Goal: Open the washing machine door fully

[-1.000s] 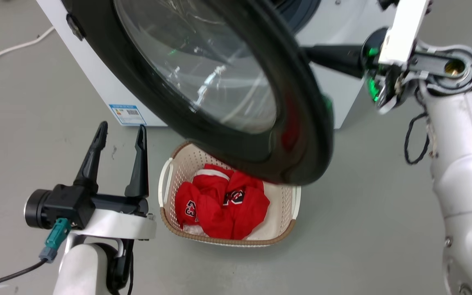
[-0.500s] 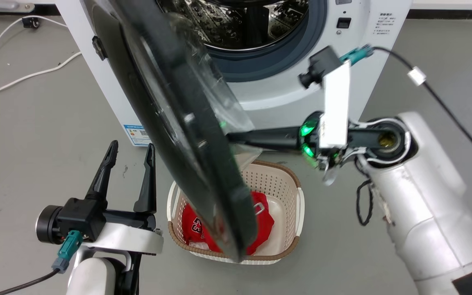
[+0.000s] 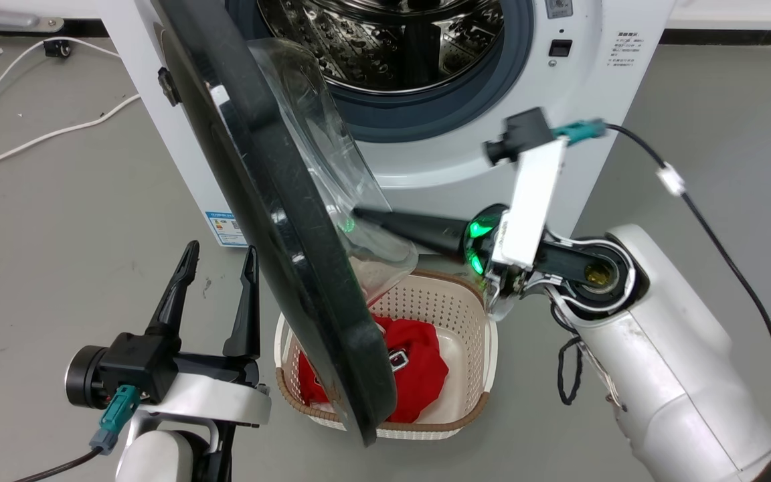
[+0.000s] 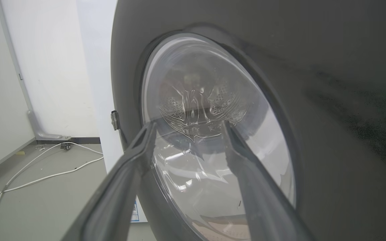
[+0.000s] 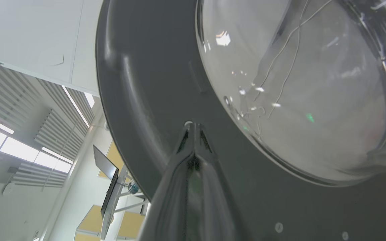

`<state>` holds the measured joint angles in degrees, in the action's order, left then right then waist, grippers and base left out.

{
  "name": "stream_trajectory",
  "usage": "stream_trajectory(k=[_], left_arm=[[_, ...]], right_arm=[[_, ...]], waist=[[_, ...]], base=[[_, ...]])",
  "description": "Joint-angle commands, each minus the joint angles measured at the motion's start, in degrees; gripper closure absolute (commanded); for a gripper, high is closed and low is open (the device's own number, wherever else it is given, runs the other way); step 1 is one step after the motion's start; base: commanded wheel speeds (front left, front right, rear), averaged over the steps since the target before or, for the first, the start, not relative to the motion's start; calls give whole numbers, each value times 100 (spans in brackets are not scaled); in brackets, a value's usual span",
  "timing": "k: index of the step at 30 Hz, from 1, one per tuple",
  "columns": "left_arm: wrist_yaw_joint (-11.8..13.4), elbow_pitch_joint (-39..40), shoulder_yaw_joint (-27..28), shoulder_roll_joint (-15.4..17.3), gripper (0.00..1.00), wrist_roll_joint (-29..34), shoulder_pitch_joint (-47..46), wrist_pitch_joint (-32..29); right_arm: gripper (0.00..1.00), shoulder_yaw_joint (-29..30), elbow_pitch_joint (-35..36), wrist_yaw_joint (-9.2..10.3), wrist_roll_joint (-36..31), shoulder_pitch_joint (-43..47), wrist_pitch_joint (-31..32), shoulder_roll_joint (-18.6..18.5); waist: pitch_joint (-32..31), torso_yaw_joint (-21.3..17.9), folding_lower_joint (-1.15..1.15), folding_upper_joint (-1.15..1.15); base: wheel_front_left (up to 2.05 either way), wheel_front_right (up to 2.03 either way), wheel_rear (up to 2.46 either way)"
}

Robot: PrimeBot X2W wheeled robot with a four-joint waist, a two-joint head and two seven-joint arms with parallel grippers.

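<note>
2 dark fingers of the right gripper are drawn tight together into one narrow wedge, holding nothing. Their tip rests against the black inner face of the washing machine door, just beside the rim of its bulging glass bowl. The right wrist view shows the same closed right gripper touching that dark ring. Closed like this, the fingers serve as a blunt pusher rather than a clamp, which suits a panel that only needs to swing on its hinge. The door stands well out from the washing machine, seen nearly edge-on from the head and hinged on the robot's left side of the opening, so the steel drum lies exposed behind it. Judging by that angle, the door is at or near the end of its swing and counts as about fully open. The left gripper hangs low on the door's outer side with its 2 fingers spread wide and empty, pointing at the glass and apparently short of it. The door has hardly any swing left, so this gripper can stay where it is. Under the door's lower edge a pale basket with a red garment sits on the floor, so any last push looks safest level and sideways.
</note>
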<state>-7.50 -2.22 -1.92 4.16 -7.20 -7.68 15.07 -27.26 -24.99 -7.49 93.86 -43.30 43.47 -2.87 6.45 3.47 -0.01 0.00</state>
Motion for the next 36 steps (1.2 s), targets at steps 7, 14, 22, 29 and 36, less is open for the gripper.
stream_trajectory(k=[7, 14, 22, 29, 36], left_arm=[[2, -22, 104, -35, 0, 44, 143, 11], [2, -41, 203, -53, 0, 45, 226, 12], [2, -71, 250, -62, 0, 87, 307, 11], [2, -60, 288, -81, 0, 95, 407, 11], [2, -61, 289, -83, 0, 108, 425, 12]], right_arm=[[0, 930, 31, 0, -355, 840, -2288, -9], [0, 1666, 313, -1, -375, 1801, -3603, -48], [0, 2316, 1034, -1, -1208, 2939, -5355, -238], [0, 2955, 1469, 0, -3475, 3536, -5860, -219], [0, 3710, 2631, 0, -6440, 3855, -5861, 1]], waist=[[-138, -58, 1, 0], [-227, -124, 1, 0], [-361, -141, 1, 0], [-467, -144, 1, 0], [-470, -167, 1, 0]], base=[[0, 0, 0], [0, 0, 0], [0, 0, 0], [0, 0, 0], [0, 0, 0]])
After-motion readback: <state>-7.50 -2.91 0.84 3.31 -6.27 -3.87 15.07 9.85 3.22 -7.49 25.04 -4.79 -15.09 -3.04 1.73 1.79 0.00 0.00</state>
